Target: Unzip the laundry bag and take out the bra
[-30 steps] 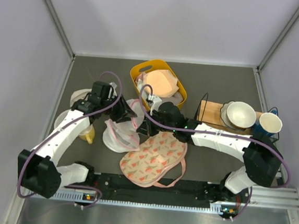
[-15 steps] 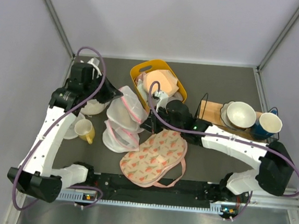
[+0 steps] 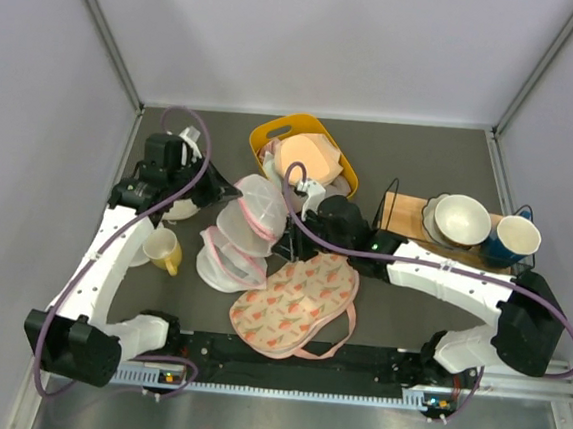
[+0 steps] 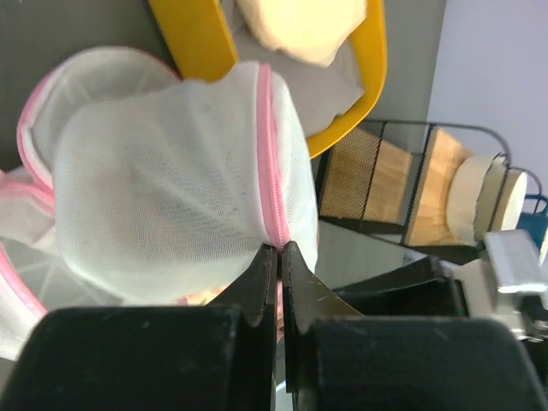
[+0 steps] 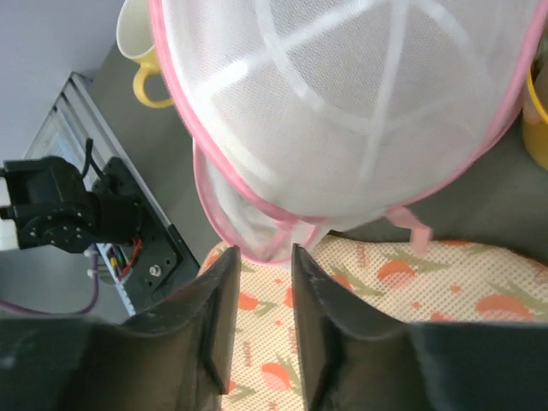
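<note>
**Left gripper** (image 4: 278, 257): the jaws were found drawn almost together. The pink zipper (image 4: 268, 154) of the laundry bag (image 4: 163, 188) was pinched between the two black fingertips (image 4: 257, 282), at the point where the zipper seam ran down to them. The white mesh was seen bulging away from the grip, toward the yellow basket (image 4: 193, 43).

**Right gripper** (image 5: 263, 257): the jaws were held a narrow gap apart. A pink-edged fold at the low end of the laundry bag (image 5: 342, 111) reached down to the tips. Whether that fold was clamped could not be told from the wrist view.

**Laundry bag** (image 3: 252, 211): it was recorded at mid-table between the two arms. One dome was raised and tilted toward the basket, and another pink-edged mesh dome (image 3: 224, 259) lay below it on the table.

**Bra**: it could not be made out through the mesh in any view.

**Surrounding items:**
- A cream pouch with red print (image 3: 294, 301) was laid flat just in front of the bag. It was also seen beneath the right fingers (image 5: 411, 282).
- A yellow mug (image 3: 166, 252) was set beside the bag, under the left arm.
- The yellow basket (image 3: 274, 133) was placed behind the bag, with a pale peach bra (image 3: 306, 158) in it.
- A wire rack (image 3: 407, 217) was noted to the right, with a white bowl (image 3: 462, 218) and a blue cup (image 3: 517, 237).
</note>
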